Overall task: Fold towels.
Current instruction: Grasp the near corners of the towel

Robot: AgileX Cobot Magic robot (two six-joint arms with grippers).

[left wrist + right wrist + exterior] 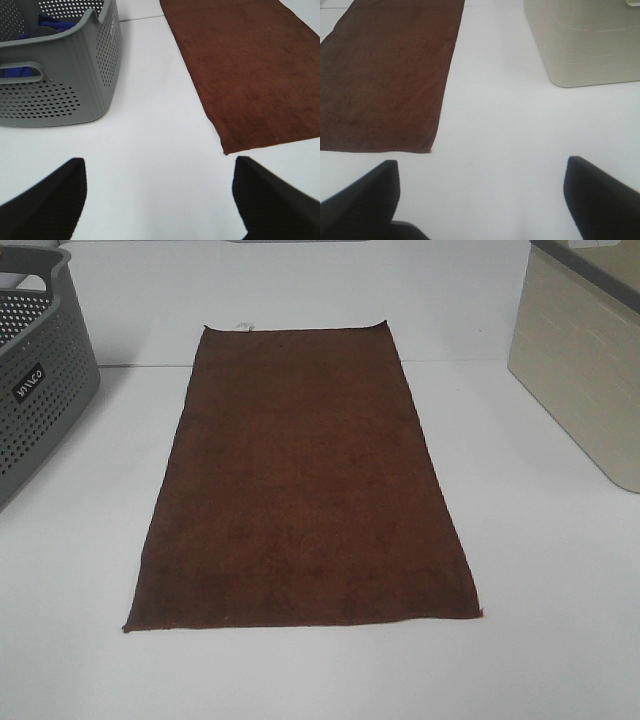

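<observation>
Your left pincer [159, 164] stands wide open with nothing between its jaws, only bare bench [160, 125] beneath it. Your right pincer [482, 161] is likewise spread wide and empty. Neither pincer touches cloth, and neither shows in the overhead view.

The towel [305, 480] lies flat and fully unfolded in the centre of the overhead frame. Its long axis runs from the lower edge of the frame toward the top. The near short edge sits low in the frame; the far short edge, bearing a small white tag [242, 324], sits high.

Each wrist camera shows one near corner of the towel close ahead of its pincer, offset toward the bench's middle. The left corner [226, 151] lies nearer your left arm and the right corner [430, 149] nearer your right. Neither arm appears to have the advantage.

In my judgement no fold is yet made. The coming move calls for each pincer to shift inward and forward onto its own corner.

A grey perforated basket [40, 390] stands at the left of the frame and a cream bin [580, 380] at the right, both apart from the towel.
</observation>
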